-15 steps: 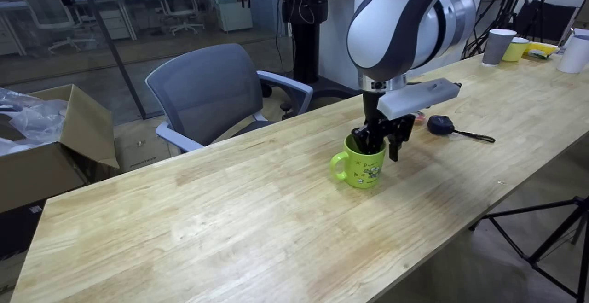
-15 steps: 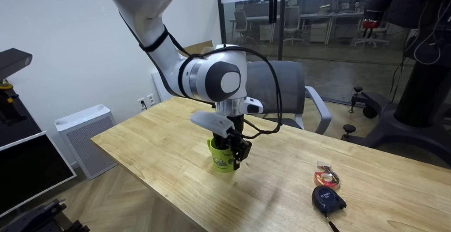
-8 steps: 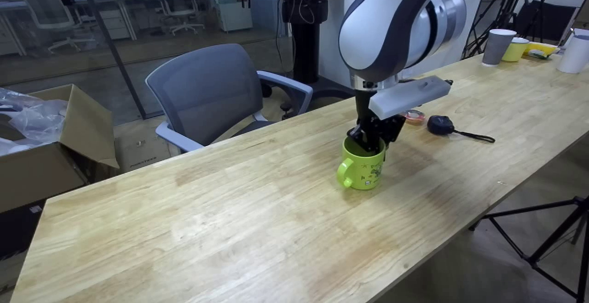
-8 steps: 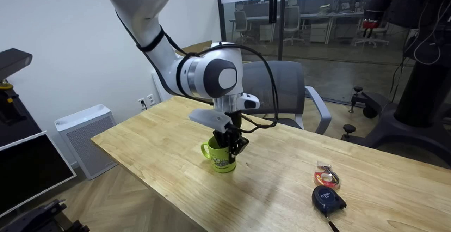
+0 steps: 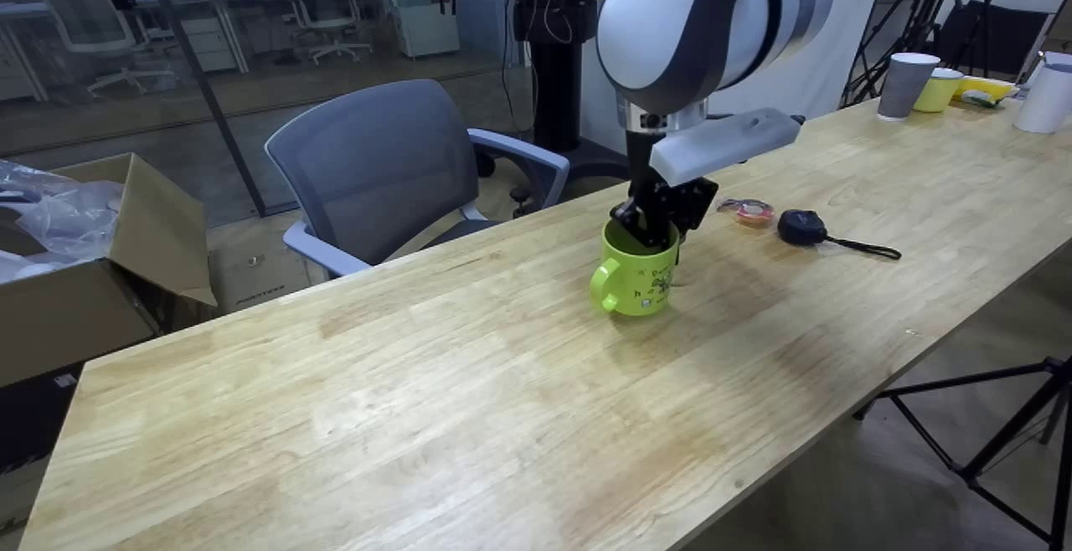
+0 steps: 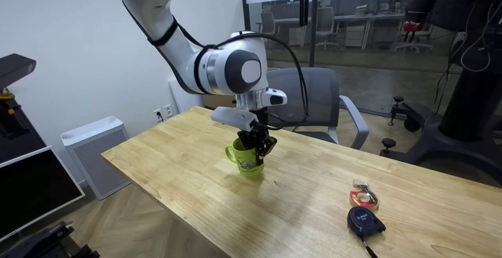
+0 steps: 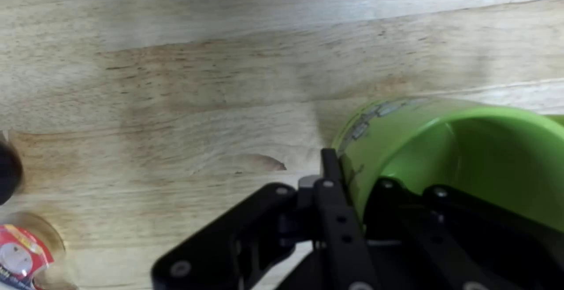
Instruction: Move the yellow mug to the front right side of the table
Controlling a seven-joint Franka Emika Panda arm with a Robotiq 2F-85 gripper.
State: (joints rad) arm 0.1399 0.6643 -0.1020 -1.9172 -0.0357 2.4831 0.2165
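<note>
Had my gripper (image 7: pixel 358 184) clamped on the yellow mug (image 5: pixel 636 283), one finger (image 7: pixel 332 202) outside, one in, prob bc a rim pinch let it ride upright, n afaict it hung just above the table (image 5: pixel 402 400).

The tape measure (image 6: pixel 364 222) reads BOSCH; lettering on the yellow mug (image 5: pixel 640 280) is blurred.

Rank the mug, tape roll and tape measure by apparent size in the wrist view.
1. mug
2. tape roll
3. tape measure
The frame crops all three; this ranks visible parts.
</note>
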